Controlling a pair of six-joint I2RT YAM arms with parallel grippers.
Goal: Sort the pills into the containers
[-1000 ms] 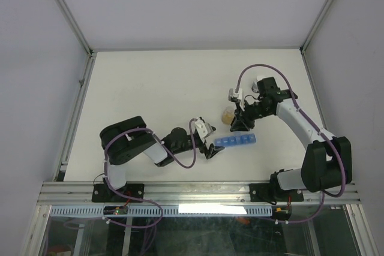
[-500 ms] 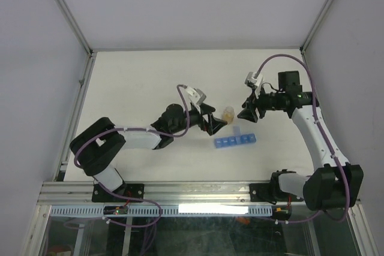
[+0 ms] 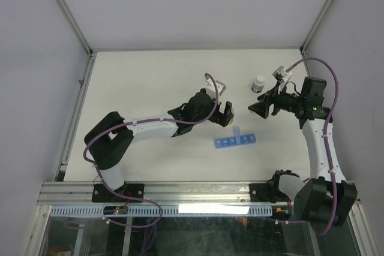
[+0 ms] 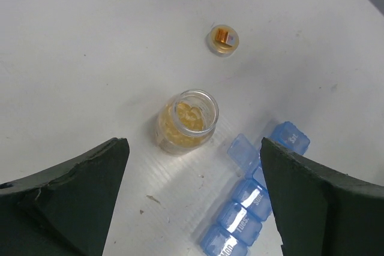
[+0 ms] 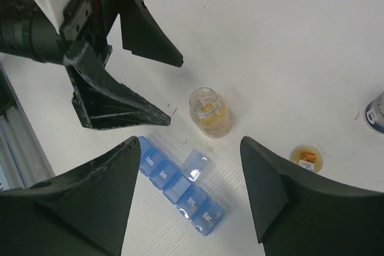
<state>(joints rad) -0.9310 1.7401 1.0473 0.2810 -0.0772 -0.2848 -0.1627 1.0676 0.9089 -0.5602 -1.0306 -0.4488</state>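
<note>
Left gripper (image 3: 227, 114) spread wide, empty, over open jar (image 4: 187, 125) of pills (image 4: 192, 114) mid-frame. Right gripper (image 3: 259, 109) released too, empty; organizer (image 3: 235, 141) below center.

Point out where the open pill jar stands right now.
In the left wrist view the open pill jar stands upright at centre on the table, just beside the blue pill organizer, with a small round cap lying beyond it.

A robotics lab test cell: a white table (image 3: 138, 82) boxed in by grey panels (image 3: 192, 4) and aluminium rails (image 3: 198, 191), with cabled robot arms (image 3: 150, 129) bolted along its near edge.
</note>
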